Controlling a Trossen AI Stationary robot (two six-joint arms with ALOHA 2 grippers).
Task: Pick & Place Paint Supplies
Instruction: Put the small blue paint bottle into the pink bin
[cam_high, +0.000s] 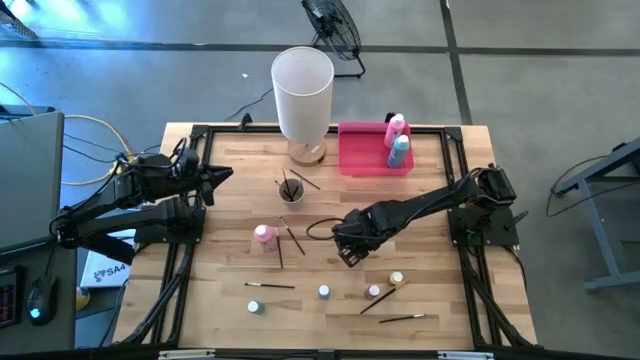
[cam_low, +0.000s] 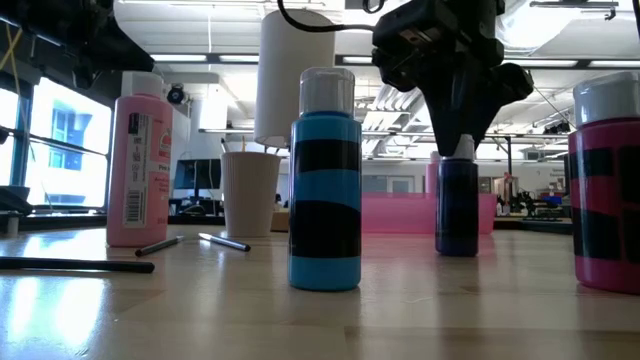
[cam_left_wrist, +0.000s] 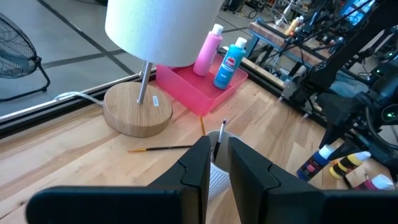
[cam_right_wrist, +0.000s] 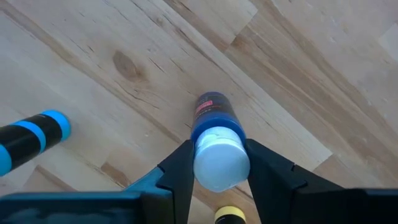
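From my remote seat, the right gripper (cam_right_wrist: 217, 171) pinches only the white cap of the small dark-blue paint bottle (cam_right_wrist: 213, 134) standing mid-table on the pale wooden table (cam_high: 440, 200), so I judge a lift could tilt or drop it.

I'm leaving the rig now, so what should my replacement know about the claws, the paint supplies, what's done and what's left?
Right claw: closed around the white cap of a dark blue bottle standing mid-table.
Left claw: waits at the left edge, aimed at the brush cup, holding nothing.
Done: pink and blue bottles stand in the pink tray.
Left: tall pink bottle, small bottles and loose brushes on the table.
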